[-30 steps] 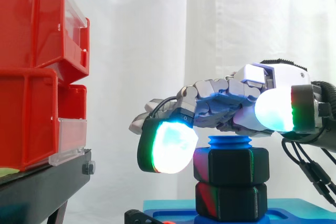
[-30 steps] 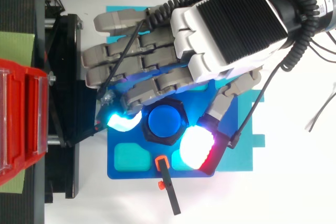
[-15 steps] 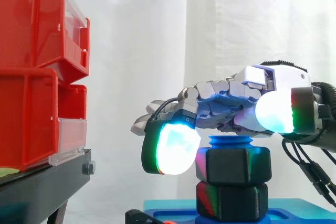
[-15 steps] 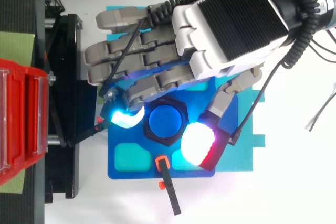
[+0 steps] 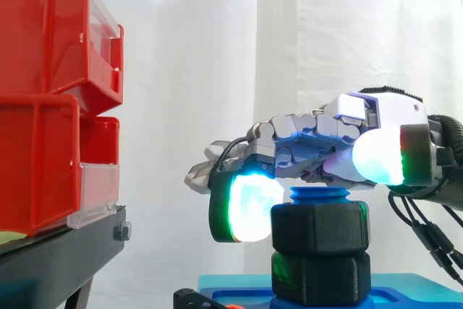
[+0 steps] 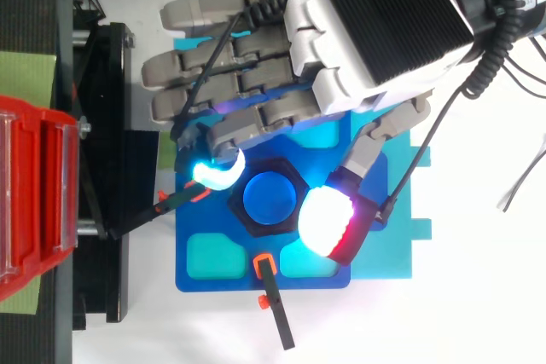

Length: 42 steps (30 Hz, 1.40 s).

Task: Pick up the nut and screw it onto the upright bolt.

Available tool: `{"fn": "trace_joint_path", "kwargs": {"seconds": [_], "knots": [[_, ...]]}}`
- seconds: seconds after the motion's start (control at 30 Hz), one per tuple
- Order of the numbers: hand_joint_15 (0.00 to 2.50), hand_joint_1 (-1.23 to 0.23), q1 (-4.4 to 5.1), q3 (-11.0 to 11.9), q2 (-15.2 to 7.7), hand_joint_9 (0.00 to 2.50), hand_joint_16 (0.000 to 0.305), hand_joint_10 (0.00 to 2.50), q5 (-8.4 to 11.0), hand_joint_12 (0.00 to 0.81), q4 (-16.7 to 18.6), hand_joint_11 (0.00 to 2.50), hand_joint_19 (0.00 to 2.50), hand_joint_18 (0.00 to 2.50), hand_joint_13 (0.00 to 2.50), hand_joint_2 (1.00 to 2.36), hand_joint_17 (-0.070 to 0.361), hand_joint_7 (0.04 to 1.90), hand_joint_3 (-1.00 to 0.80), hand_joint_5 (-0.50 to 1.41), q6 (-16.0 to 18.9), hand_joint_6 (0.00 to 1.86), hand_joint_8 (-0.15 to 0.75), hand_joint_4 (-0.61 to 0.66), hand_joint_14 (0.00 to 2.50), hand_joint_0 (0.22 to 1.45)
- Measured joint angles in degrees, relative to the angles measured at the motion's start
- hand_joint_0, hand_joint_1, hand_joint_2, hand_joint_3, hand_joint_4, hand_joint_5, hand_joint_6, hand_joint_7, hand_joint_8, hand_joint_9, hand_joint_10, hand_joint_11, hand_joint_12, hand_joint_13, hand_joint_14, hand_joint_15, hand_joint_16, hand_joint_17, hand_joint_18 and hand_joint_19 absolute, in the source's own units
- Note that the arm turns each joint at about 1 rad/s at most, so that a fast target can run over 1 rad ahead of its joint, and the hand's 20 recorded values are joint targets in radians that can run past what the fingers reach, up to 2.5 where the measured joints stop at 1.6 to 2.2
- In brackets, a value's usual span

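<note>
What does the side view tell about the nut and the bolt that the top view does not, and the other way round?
From the side: the upper nut sits above a lower nut, and the threaded blue bolt rises out of it, under the hand. From above: the upper nut's six-sided outline rings the bolt's round top; teal pockets lie in the blue base. In both: the hand at the bolt, red bins at the left.
</note>
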Motion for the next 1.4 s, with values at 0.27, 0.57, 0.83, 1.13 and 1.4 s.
{"fn": "trace_joint_path", "kwargs": {"seconds": [0.27, 0.57, 0.83, 1.13, 1.4], "knots": [[0.00, -0.22, -0.45, 0.0, 0.0, 0.53, 0.039, 0.00, -0.62, 0.320, 0.4, 0.00, 0.00, 0.00, 0.22, 1.00, 0.089, 1.28, -0.50, -0.10, -0.4, 0.55, 0.275, 0.23, 0.00, 0.49], [0.00, -0.24, -1.04, 0.0, 0.0, 0.64, 0.037, 0.00, -1.26, 0.307, 1.4, 0.00, 0.00, 0.00, 0.30, 1.00, 0.083, 1.16, -0.50, -0.08, -0.6, 0.64, 0.284, 0.23, 0.00, 0.49], [0.00, -0.26, -1.79, 0.0, 0.0, 0.78, 0.033, 0.00, -2.35, 0.290, 2.4, 0.00, 0.00, 0.01, 0.39, 1.00, 0.074, 1.10, -0.50, -0.04, -0.6, 0.68, 0.290, 0.23, 0.00, 0.50], [0.00, -0.26, -2.10, 0.0, 0.0, 0.79, 0.032, 0.00, -2.54, 0.286, 2.9, 0.00, 0.00, 0.04, 0.41, 1.00, 0.071, 1.30, -0.50, -0.03, -0.6, 0.57, 0.285, 0.22, 0.00, 0.50], [0.00, -0.24, -2.45, 0.3, 0.0, 0.64, 0.038, 0.00, -3.44, 0.310, 3.5, 0.00, 0.00, 0.00, 0.31, 1.00, 0.087, 0.92, -0.50, -0.14, -0.6, 0.50, 0.257, 0.27, 0.00, 0.48]]}}
